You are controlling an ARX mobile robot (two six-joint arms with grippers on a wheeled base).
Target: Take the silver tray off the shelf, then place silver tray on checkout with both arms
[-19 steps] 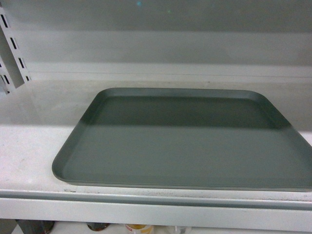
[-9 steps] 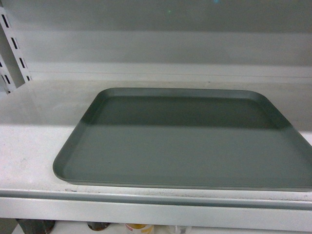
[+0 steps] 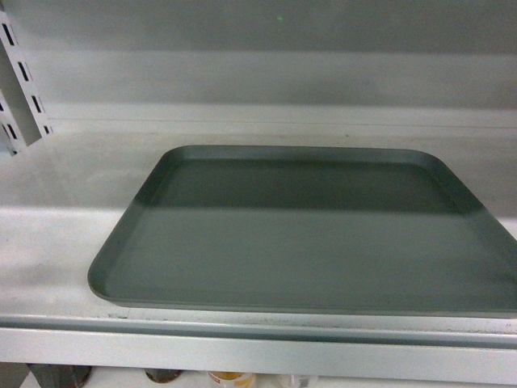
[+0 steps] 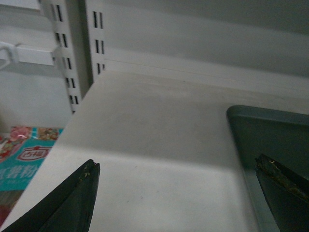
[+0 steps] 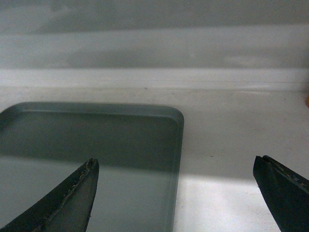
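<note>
The dark grey-green tray (image 3: 303, 230) lies flat on the white shelf (image 3: 56, 250), its near edge close to the shelf's folded front lip (image 3: 242, 352). Neither gripper shows in the head view. In the left wrist view my left gripper (image 4: 176, 166) is open above the shelf, straddling the tray's left rim (image 4: 241, 145), with one finger over bare shelf and the other over the tray (image 4: 270, 130). My right gripper (image 5: 176, 166) is open too, straddling the right rim of the tray (image 5: 96, 140). Nothing is held. The checkout is out of view.
Slotted white uprights (image 3: 20, 81) stand at the shelf's left end, also seen as uprights (image 4: 72, 53) in the left wrist view. Colourful packets (image 4: 24, 154) lie lower left of the shelf. Jar tops (image 3: 230, 377) show under the front lip. The shelf's back wall (image 3: 283, 81) rises behind the tray.
</note>
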